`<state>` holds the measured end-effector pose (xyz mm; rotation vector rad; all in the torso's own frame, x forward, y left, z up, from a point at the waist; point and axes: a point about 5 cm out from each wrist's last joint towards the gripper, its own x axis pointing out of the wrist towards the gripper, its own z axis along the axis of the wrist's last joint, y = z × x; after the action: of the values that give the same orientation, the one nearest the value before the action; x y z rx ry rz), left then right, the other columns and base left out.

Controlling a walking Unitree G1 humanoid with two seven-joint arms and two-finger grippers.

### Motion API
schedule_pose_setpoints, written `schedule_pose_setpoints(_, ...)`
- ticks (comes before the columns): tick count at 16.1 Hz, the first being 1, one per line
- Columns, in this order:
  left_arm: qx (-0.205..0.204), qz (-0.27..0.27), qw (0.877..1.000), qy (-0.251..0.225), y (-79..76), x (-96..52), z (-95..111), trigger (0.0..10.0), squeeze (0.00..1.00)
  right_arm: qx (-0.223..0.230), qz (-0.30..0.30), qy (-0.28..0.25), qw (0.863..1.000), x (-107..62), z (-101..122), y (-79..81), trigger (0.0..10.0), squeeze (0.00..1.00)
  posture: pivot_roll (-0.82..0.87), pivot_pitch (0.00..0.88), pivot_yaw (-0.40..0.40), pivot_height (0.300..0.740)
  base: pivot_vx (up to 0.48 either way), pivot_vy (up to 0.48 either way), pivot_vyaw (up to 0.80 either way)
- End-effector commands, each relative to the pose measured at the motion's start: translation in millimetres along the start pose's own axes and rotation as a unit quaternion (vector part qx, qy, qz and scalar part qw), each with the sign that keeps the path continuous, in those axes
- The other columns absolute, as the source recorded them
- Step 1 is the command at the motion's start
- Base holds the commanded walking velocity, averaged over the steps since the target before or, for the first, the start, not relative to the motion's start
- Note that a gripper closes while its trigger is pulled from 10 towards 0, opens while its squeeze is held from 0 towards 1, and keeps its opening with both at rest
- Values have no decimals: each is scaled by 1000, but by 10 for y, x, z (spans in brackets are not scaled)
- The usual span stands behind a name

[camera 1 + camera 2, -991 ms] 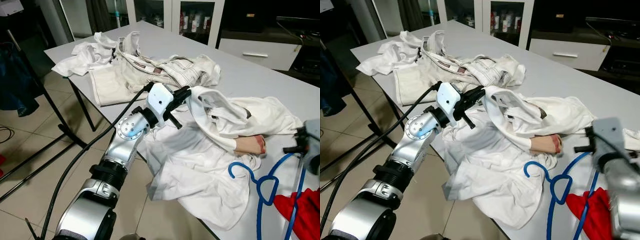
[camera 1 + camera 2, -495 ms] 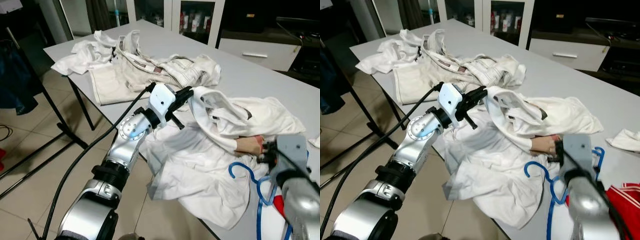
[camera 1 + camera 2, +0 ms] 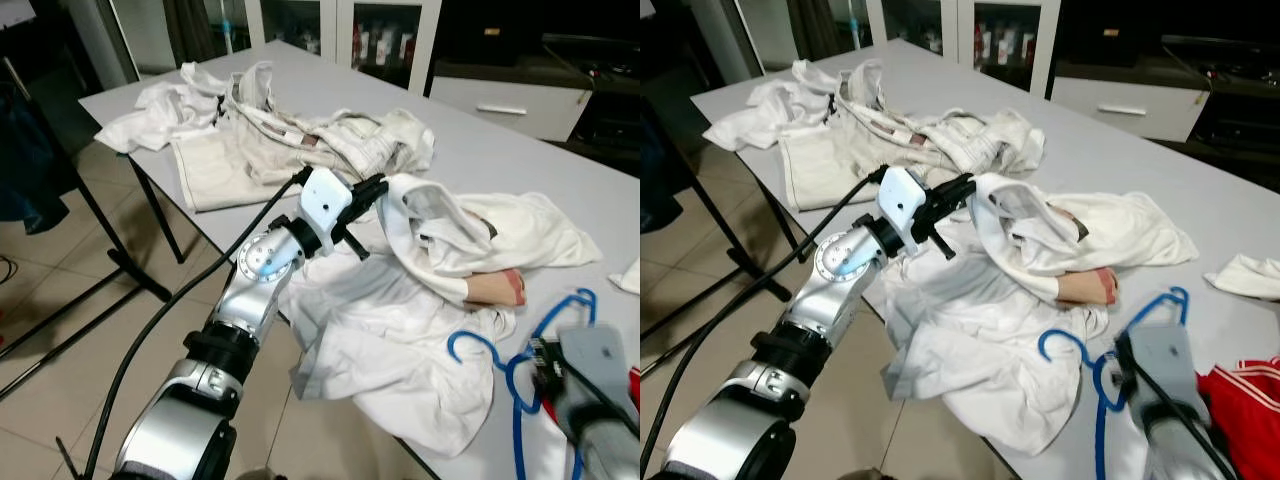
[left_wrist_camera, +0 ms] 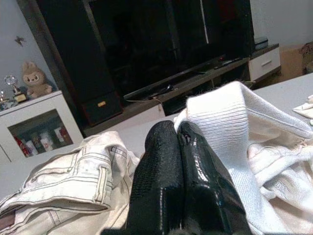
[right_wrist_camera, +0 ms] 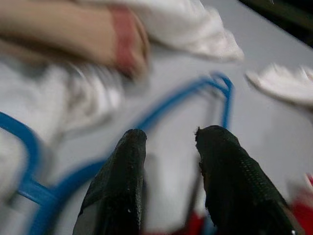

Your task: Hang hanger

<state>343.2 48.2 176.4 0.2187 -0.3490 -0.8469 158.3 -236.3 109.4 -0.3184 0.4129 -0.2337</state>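
Note:
A blue hanger (image 3: 520,352) lies flat on the grey table (image 3: 520,160), its hook (image 3: 1055,345) resting on a rumpled white shirt (image 3: 400,330). My left gripper (image 3: 368,190) is shut on the shirt's ribbed collar (image 4: 230,112) and holds it a little above the table. My right arm (image 3: 592,385) comes in at the lower right, just over the hanger. In the right wrist view my right gripper (image 5: 168,132) is open, and the blurred blue hanger (image 5: 195,93) lies beyond its fingertips (image 5: 132,142).
A heap of pale trousers and cloths (image 3: 300,140) covers the table's far left. A peach-coloured cuff (image 3: 495,288) pokes out of the shirt. A red garment (image 3: 1240,400) and a small white cloth (image 3: 1245,275) lie at the right. A dark rack (image 3: 90,200) stands on the floor to the left.
My right arm swung in from the right edge over the hanger and now sits lower and nearer me. The hanger has turned slightly. The left gripper keeps its hold.

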Motion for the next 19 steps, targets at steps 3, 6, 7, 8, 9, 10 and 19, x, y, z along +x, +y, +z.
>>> schedule_pose_setpoints(3, 4, -10, 1000, 1, -31, 28, -4, 10000, 0, 36, 24, 5, 999, -4, 4, 14, 10000, 0, -121, 21, 56, 723, 0, 0, 0)
schedule_pose_setpoints(6, 6, -8, 1000, -1, -4, 39, 16, 10000, 0, 14, 48, 6, 999, 11, -7, 25, 10000, 0, -117, 19, 56, 723, 0, 0, 0)
schedule_pose_setpoints(7, 7, -8, 1000, -1, 0, 34, 16, 10000, 0, 14, 59, 11, 998, 36, -23, 51, 10000, 0, -113, 20, 54, 723, 0, 0, 0)
schedule_pose_setpoints(8, 8, -7, 1000, 0, 3, 23, 9, 10000, 0, 16, 74, 26, 997, 77, -65, 101, 10000, 0, -109, 18, 52, 723, 0, 0, 0)
schedule_pose_setpoints(9, 7, -6, 1000, 1, 5, 19, 3, 10000, 0, 16, 82, 38, 996, 99, -99, 132, 10000, 0, -109, 18, 52, 723, 0, 0, 0)
schedule_pose_setpoints(10, 8, -3, 1000, 1, 11, 15, 6, 10000, 0, 18, 95, 52, 994, 141, -137, 205, 10000, 0, -98, 17, 48, 723, 0, 0, 0)
schedule_pose_setpoints(19, 12, 5, 1000, 1, 42, 3, 14, 10000, 0, -10, 31, 30, 999, 533, -15, 92, 10000, 0, -78, 8, 44, 723, 0, 0, 0)
